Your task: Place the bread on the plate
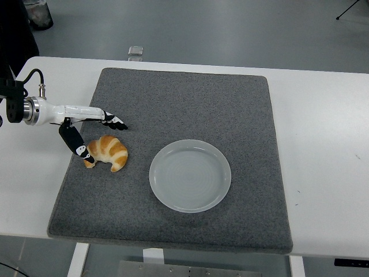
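Observation:
A golden croissant [107, 153] lies on the left part of the grey mat [190, 104]. A pale round plate [190, 175] sits empty to its right, a short gap away. My left hand [104, 137] reaches in from the left edge and straddles the croissant's left end. Its long fingers [113, 121] stretch out just above the bread, and the thumb [81, 148] rests against the left tip. The hand is spread and holds nothing. My right arm is out of view.
The mat lies on a white table [323, 144]. A small clear object [136, 52] sits at the table's far edge. Grey floor shows beyond.

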